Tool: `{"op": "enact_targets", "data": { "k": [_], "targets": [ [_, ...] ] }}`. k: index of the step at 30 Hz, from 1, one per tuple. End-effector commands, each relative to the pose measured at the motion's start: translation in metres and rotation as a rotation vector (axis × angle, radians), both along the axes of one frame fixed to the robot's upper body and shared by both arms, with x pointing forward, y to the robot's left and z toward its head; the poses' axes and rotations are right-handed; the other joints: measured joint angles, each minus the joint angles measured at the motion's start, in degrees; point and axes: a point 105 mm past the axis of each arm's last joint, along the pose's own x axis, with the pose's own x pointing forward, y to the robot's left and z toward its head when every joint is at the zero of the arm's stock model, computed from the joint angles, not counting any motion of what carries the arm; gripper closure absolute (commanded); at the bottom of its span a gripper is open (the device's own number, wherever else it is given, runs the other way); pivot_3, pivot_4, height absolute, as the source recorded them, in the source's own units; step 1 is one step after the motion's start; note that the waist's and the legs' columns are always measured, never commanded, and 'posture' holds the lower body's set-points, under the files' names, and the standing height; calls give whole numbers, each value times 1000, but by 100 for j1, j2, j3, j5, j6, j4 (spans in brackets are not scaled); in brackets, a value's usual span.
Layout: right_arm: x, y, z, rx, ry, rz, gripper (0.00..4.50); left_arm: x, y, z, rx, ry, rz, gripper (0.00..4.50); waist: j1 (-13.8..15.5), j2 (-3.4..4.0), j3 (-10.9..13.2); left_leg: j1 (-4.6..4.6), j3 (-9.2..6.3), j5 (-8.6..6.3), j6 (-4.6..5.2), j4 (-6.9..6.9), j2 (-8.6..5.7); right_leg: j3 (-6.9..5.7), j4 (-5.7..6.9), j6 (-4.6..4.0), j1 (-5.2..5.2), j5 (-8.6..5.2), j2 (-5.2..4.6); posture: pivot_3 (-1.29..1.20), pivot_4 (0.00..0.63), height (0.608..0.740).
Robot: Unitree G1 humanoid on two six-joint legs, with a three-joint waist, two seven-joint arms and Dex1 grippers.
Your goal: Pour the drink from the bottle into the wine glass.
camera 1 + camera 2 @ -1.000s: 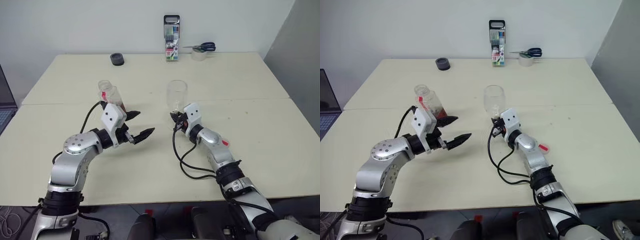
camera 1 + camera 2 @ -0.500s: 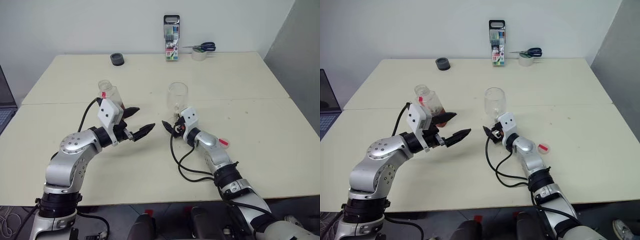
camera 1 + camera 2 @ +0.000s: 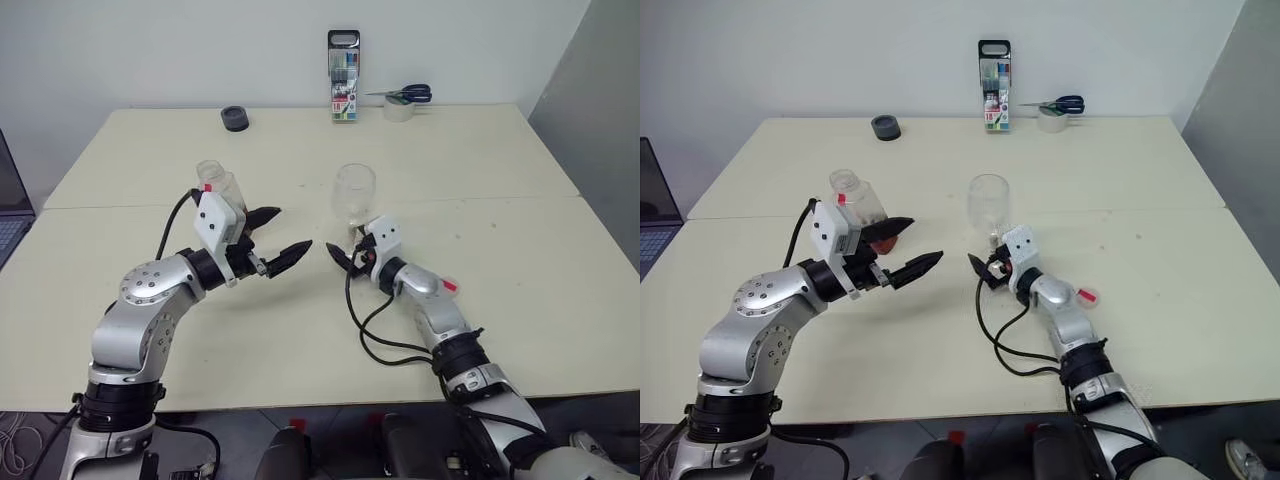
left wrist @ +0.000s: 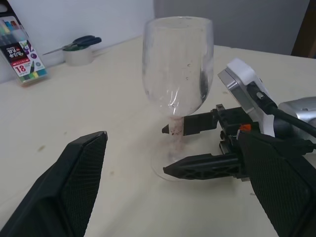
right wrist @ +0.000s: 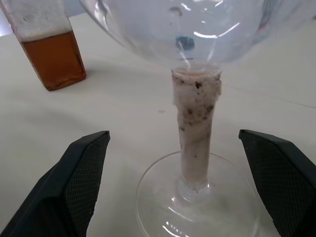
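Observation:
The wine glass point(image 3: 354, 193) stands upright near the table's middle, its bowl holding no liquid I can see and its stem point(image 5: 196, 123) wrapped in smudged white tape. My right gripper point(image 3: 340, 256) is open at the foot of the glass, with the stem between its spread fingers point(image 5: 81, 168) and apart from them. The bottle point(image 3: 214, 184) stands uncapped to the left, with the amber drink point(image 5: 53, 58) low in it. My left gripper point(image 3: 294, 227) hangs open in front of the bottle, pointing towards the glass and holding nothing.
A small red cap point(image 3: 447, 286) lies on the table beside my right forearm. At the far edge are a marker case point(image 3: 343, 90), scissors point(image 3: 405, 94) on a tape roll point(image 3: 398, 110), and a black round object point(image 3: 234, 119). A laptop edge point(image 3: 8, 215) shows at left.
My right gripper, which was shut at the glass stem, has opened and its fingers now stand wide apart. The glass stays upright. My left arm has hardly moved.

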Motion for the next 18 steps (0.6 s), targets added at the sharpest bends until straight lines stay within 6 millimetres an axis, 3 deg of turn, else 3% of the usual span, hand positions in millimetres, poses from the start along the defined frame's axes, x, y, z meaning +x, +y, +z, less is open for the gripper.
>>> {"op": "enact_targets", "data": {
  "k": [1, 10, 18],
  "targets": [
    [-7, -1, 14, -3, -59, 23, 24, -4, -2, 16, -27, -70, -15, 0, 1, 0, 0, 0, 1, 0, 0, 1, 1, 0, 0, 0, 0, 0, 0, 0, 150, 740],
    [-23, -20, 11, -61, -18, 15, 24, -1, 0, 4, -38, -60, 35, 0, 16, 0, 0, -1, 0, 0, 0, 1, 0, 0, 0, 0, 0, 0, 0, 0, 150, 740],
    [-71, -35, 20, -158, -16, 231, 24, -6, 12, -33, -24, 26, 130, 0, 73, 0, 0, -3, -1, -1, 1, 0, 3, -2, -9, 1, 1, 0, 0, 0, 150, 740]
  ]
}}
